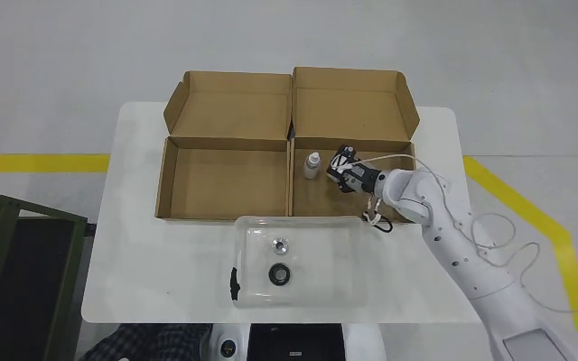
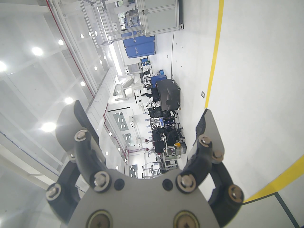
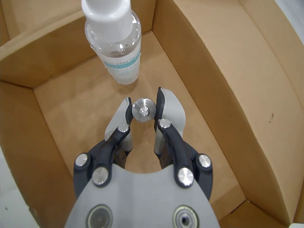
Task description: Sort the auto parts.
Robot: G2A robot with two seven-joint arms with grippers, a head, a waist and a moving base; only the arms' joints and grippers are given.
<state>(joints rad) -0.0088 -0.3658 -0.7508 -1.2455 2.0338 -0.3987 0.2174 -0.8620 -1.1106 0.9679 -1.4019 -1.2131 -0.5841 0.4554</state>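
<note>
Step in hand: placement. Silver round part (image 3: 143, 113) pinched between narrowly parted jaws of right gripper (image 3: 144, 105), inside right cardboard box (image 1: 316, 200); bottle (image 1: 312, 165) at gripper's 9 o'clock. Next, judged: release required, then return to clear tray (image 1: 343, 271) at box's 6 o'clock.

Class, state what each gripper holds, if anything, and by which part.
The right gripper pinches a round metal part by opposite sides of its rim. The left gripper is open, holding nothing.

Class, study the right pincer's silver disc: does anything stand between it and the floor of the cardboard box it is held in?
Nothing visible does. The right pincer is shut on the silver disc over bare floor of the cardboard box; the bottle stands just beyond, apart.
</note>
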